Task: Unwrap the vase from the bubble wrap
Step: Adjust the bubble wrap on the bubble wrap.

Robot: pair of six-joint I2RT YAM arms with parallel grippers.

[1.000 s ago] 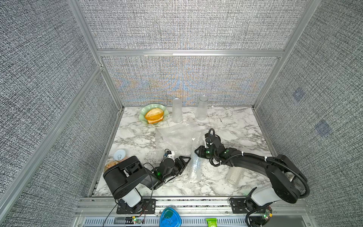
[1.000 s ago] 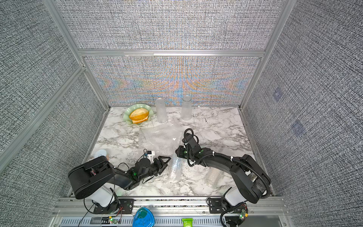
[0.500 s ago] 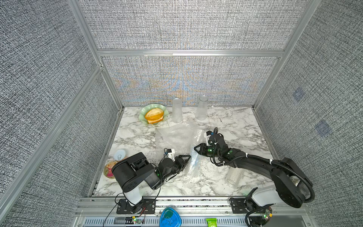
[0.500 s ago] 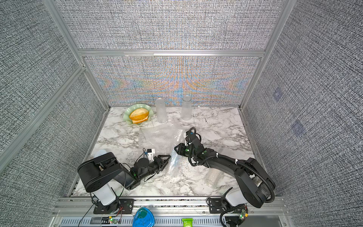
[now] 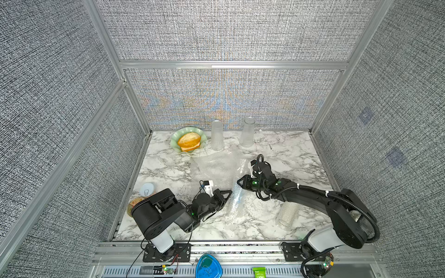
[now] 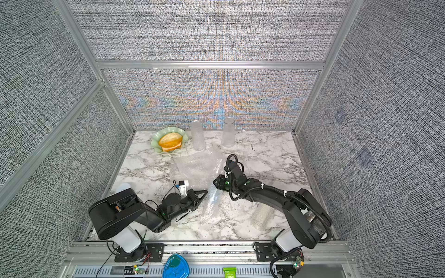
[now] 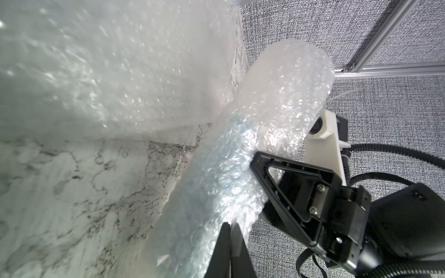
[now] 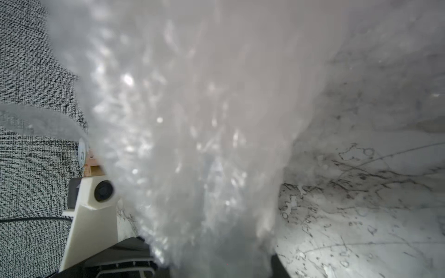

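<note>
A wrapped bundle [image 5: 234, 199] of bubble wrap is held between the two arms near the middle of the marble desk [image 5: 289, 154], slightly toward the near side, and a pale blue shape, probably the vase, is seen through the wrap in the left wrist view. The left tool [image 5: 228, 192] is closed on a loose edge of the wrap at the left side of the bundle; its two fingers are seen pressed together on the film in the left wrist view. The right tool [image 5: 239, 183] is clamped on the bundle from the right side, a little farther back, and the bundle is seen between its jaws in the right wrist view. A loose sheet [image 5: 214, 166] of bubble wrap is spread on the desk just beyond the bundle. Several things can go wrong from here. If the edge is pulled too fast, the thin film may tear or slip out from the closed fingers, because only a small piece is pinched. If the right grip is too weak, the whole bundle may be turned or dragged with the pull, and nothing is unrolled. If the wrap is opened suddenly, the vase may roll out and be knocked on the hard desk. The loose sheet may also be caught and dragged.
</note>
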